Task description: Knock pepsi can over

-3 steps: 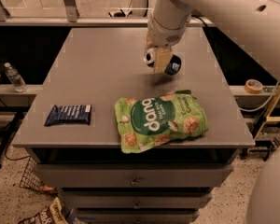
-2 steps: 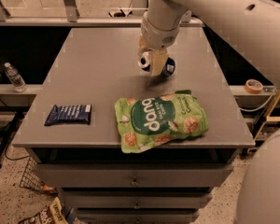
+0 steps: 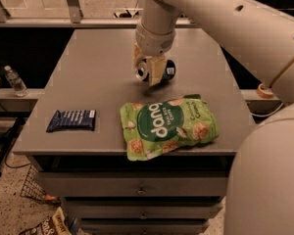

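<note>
Hanging from the arm that reaches in from the far right, the gripper [image 3: 148,72] sits low over the far middle of the grey table [image 3: 88,58], and the pepsi can [image 3: 168,70] is right at its tip. The can is tipped far off upright: its silver end faces left and a little near, showing within the gripper's tip, while its dark-blue body sticks out on the gripper's right side. The can and the gripper overlap in this view, and the pincer is clamped on the can. The can is on the far side of the green chip bag [image 3: 166,126], apart from it, and well away from the dark-blue wrapper [image 3: 71,120] at the near left of the table. Compared with a second ago, the gripper has shifted left and slightly nearer, and the can has gone with it. Back then too the can's dark body showed at the gripper's right edge, with the silver end in view on the left. The chip bag and the wrapper lie where they did.
</note>
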`<action>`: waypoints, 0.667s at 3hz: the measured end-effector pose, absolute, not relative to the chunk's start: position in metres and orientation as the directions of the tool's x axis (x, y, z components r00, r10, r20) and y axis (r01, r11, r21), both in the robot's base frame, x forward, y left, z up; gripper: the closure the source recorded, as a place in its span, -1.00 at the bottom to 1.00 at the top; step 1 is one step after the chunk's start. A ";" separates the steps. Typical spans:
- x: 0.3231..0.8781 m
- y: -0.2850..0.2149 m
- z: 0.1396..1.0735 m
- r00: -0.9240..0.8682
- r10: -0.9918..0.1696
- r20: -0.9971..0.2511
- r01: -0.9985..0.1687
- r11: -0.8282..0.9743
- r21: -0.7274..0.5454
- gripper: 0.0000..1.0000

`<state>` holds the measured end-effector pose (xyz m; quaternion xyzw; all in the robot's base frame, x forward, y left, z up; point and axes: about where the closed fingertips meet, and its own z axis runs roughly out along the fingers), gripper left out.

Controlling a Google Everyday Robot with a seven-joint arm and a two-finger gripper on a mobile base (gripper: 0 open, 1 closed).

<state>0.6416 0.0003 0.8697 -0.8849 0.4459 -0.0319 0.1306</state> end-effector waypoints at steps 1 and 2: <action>0.640 0.011 0.862 0.636 -0.768 -0.076 -0.761 -0.608 -0.226 1.00; 0.640 0.019 0.854 0.655 -0.751 -0.077 -0.749 -0.634 -0.192 1.00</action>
